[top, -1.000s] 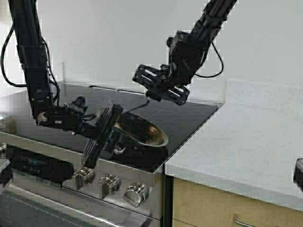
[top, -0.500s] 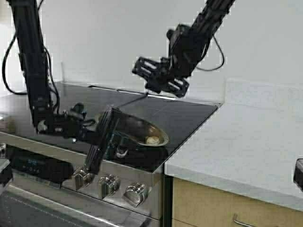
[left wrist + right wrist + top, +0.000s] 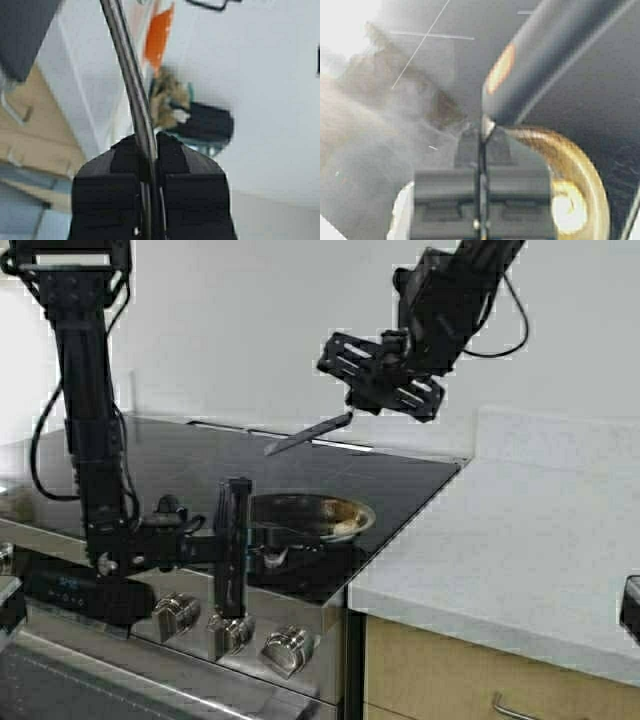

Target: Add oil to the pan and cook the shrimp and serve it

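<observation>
The steel pan (image 3: pixel 312 515) is held nearly level just above the cooktop's front right corner. My left gripper (image 3: pixel 236 540) is shut on its thin metal handle (image 3: pixel 131 75), and the fingers (image 3: pixel 172 155) clamp the rod in the left wrist view. High over the back of the stove, my right gripper (image 3: pixel 385 375) is shut on a dark spatula (image 3: pixel 305 435) whose blade slants down to the left, clear of the pan. In the right wrist view a small pale spot, seemingly the shrimp (image 3: pixel 568 207), lies inside the brown pan (image 3: pixel 582 165). The oil is out of view.
The black glass cooktop (image 3: pixel 370 475) has a row of steel knobs (image 3: pixel 232 632) along its front. A white counter (image 3: pixel 520 530) adjoins it on the right, with a wooden drawer (image 3: pixel 450 680) below. A pale wall runs behind.
The left arm has brought the pan from a steep tilt to almost level and shifted it slightly right. The right gripper has lifted the spatula up and to the right, away from the pan.
</observation>
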### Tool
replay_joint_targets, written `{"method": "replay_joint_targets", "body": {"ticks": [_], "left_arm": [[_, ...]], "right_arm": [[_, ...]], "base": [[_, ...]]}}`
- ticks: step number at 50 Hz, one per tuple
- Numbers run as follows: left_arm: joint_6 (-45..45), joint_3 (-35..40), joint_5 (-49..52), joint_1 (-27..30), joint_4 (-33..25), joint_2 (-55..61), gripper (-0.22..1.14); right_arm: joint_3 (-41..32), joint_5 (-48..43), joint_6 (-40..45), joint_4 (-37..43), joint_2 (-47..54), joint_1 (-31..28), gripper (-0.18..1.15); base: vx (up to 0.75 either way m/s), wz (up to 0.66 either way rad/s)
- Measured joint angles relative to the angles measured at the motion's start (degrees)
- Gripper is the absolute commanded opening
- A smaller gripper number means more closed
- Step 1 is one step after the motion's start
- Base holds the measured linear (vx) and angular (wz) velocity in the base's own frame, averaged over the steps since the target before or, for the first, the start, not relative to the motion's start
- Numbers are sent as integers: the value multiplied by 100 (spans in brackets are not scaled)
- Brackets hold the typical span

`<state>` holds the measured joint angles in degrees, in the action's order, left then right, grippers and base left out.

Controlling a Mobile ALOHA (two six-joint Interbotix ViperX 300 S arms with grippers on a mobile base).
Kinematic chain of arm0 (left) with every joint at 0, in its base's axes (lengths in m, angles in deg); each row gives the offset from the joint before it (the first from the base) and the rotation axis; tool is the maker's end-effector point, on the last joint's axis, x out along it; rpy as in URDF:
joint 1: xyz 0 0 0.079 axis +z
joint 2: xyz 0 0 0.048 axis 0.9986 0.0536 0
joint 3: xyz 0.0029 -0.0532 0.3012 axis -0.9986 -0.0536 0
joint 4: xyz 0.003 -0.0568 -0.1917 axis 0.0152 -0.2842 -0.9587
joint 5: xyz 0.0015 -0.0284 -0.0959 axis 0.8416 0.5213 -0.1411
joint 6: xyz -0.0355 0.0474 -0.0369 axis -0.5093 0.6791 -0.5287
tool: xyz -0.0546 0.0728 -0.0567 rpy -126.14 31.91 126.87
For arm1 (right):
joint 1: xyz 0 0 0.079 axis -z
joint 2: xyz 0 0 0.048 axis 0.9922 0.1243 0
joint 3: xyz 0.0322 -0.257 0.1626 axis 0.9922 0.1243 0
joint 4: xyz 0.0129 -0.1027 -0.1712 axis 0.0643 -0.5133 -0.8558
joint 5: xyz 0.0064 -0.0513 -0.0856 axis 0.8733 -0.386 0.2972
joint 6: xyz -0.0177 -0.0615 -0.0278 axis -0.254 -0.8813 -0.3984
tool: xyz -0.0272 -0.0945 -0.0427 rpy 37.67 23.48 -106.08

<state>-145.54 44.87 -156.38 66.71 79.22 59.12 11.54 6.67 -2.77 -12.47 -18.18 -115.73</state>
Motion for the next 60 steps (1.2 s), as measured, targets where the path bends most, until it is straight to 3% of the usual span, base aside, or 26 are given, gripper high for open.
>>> {"method": "replay_joint_targets", "body": {"ticks": [18, 34, 47, 60], "left_arm": [[114, 501, -97, 26, -176, 475, 3], [149, 729, -149, 237, -202, 686, 3], [132, 738, -149, 387, -44, 686, 3], [132, 703, -158, 387, 35, 686, 3]], "right_arm": [[1116, -598, 62, 0, -650, 0, 8], [1529, -870, 44, 105, -993, -9, 8], [642, -712, 26, 114, -193, 343, 8], [-554, -105, -193, 123, 1011, 325, 8]], "base": [[0, 0], [0, 0], [0, 0], [0, 0]]}}
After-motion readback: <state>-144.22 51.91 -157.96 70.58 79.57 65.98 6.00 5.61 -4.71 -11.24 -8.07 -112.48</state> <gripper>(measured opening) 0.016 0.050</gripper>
